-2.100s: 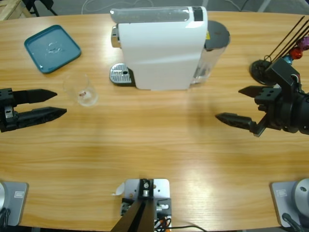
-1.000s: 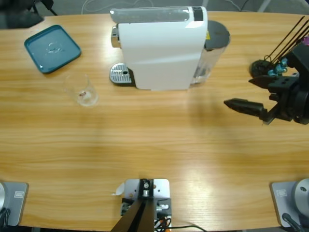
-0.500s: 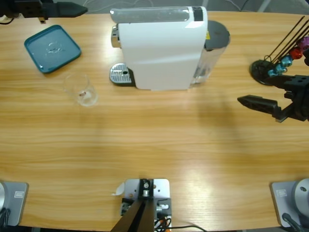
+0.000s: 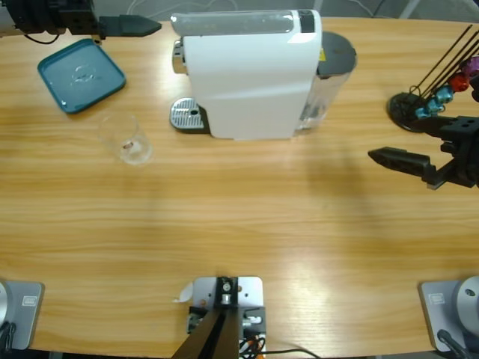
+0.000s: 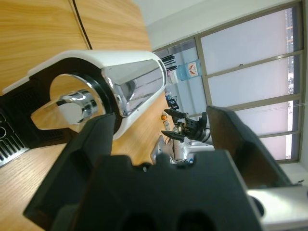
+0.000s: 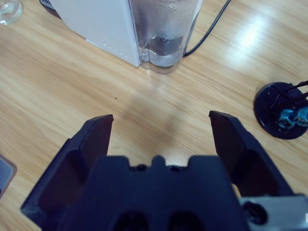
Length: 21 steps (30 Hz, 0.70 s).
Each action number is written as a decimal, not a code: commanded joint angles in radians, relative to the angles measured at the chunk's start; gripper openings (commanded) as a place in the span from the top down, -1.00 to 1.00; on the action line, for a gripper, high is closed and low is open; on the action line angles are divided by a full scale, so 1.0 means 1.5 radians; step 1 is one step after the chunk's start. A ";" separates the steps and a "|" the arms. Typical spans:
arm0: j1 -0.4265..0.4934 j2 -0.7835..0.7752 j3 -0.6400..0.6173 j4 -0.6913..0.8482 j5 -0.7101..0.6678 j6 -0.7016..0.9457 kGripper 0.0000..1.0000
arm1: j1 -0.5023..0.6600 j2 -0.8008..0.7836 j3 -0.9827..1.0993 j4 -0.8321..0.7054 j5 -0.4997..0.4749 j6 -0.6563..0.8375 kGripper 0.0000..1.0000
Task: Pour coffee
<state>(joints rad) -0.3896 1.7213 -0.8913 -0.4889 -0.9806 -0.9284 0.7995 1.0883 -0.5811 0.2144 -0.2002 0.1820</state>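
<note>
A small clear glass (image 4: 129, 140) stands on the table left of the white coffee machine (image 4: 251, 75); it also shows in the right wrist view's corner (image 6: 7, 8). No amber coffee is discernible in it, only a tiny reddish speck. My left gripper (image 4: 142, 28) hovers at the far left corner, above the table's back edge, pointing at the machine's top. Its jaws are open, with the chrome brewing head (image 5: 86, 98) outside them. My right gripper (image 4: 400, 136) is open and empty at the right edge, aimed at the machine's water tank (image 6: 163, 29).
A teal square tray (image 4: 80, 75) lies behind the glass. The machine's metal drip grate (image 4: 187, 114) sticks out toward the glass. A black capsule stand (image 4: 410, 106) with coloured capsules sits at the far right, just behind the right gripper. A black cable (image 6: 207, 31) runs behind the tank.
The left gripper left the table's left edge and came in at the far left corner, then slid right toward the machine. The right gripper drew back to the right, then stopped.
</note>
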 commanded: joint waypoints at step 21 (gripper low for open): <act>-0.012 0.081 -0.021 -0.039 -0.030 -0.022 -0.18 | 0.006 0.005 0.010 0.002 -0.012 0.006 -0.72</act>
<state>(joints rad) -0.3907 1.7864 -0.9187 -0.5396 -1.0002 -0.9519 0.7995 1.0884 -0.5811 0.2144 -0.2002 0.1821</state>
